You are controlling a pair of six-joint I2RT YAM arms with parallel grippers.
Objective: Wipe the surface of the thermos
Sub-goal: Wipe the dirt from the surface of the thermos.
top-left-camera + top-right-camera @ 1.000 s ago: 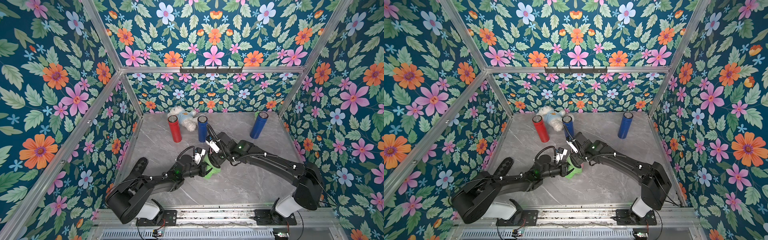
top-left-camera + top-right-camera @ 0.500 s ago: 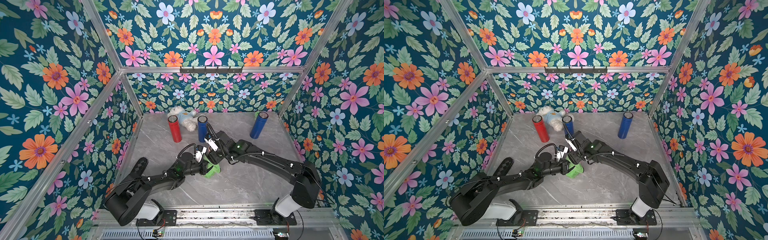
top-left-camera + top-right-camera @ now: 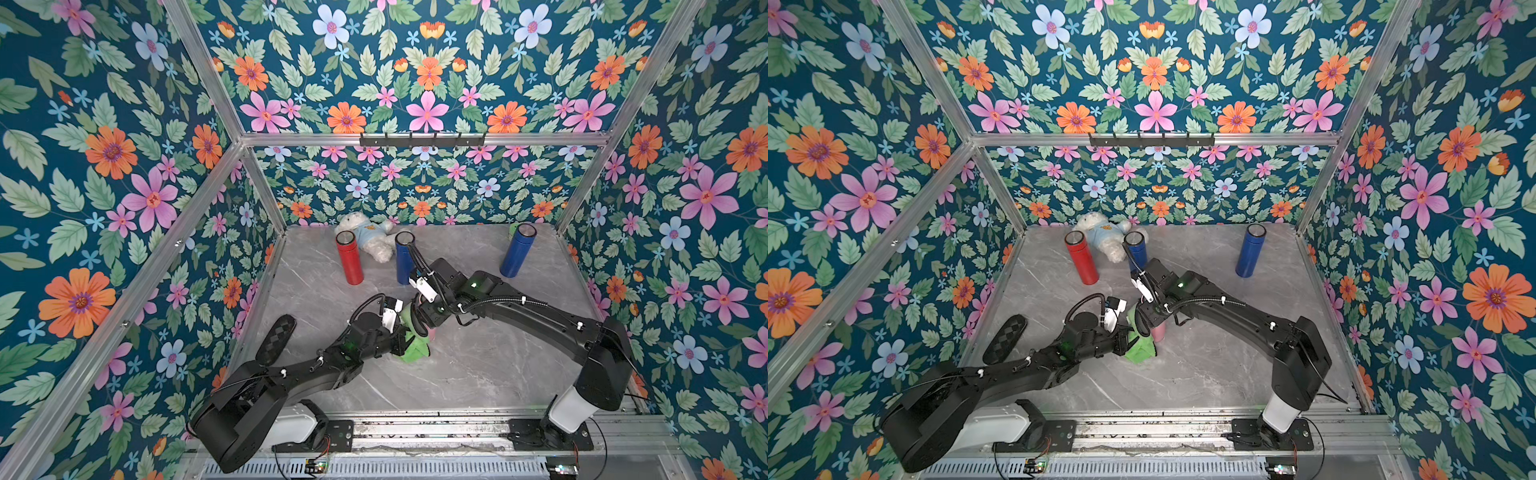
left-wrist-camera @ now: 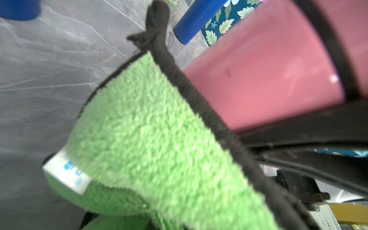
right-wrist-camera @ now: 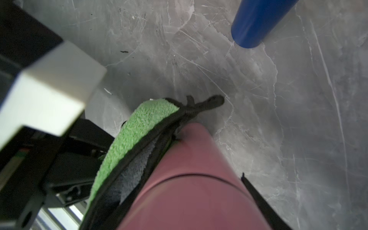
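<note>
Jaws unchanged, cloth (image 3: 415, 353) lower on thermos (image 4: 258, 79)

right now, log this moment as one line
left pincer: shut on green cloth | right pincer: shut on pink thermos | cloth against thermos side

Consists of two jointed arms in matte black, left arm (image 3: 291, 376) and right arm (image 3: 540, 320), with blocky, angular links. Stands on white rounded base housings (image 3: 573, 409), fixed to flat black plates (image 3: 548, 434). Carries black ribbed cable (image 3: 498, 300) along right arm, pinned by small white ties (image 3: 523, 300); curls a second ribbed cable (image 3: 368, 299) above left wrist. Shows one small green light (image 3: 472, 285) on each arm. Bears white boxy camera block (image 3: 422, 286) near each wrist. Ends in slim black fingers (image 4: 298, 131) on right hand (image 3: 424, 327). Trails thin red and black wires (image 3: 327, 446) beside left base plate.
</note>
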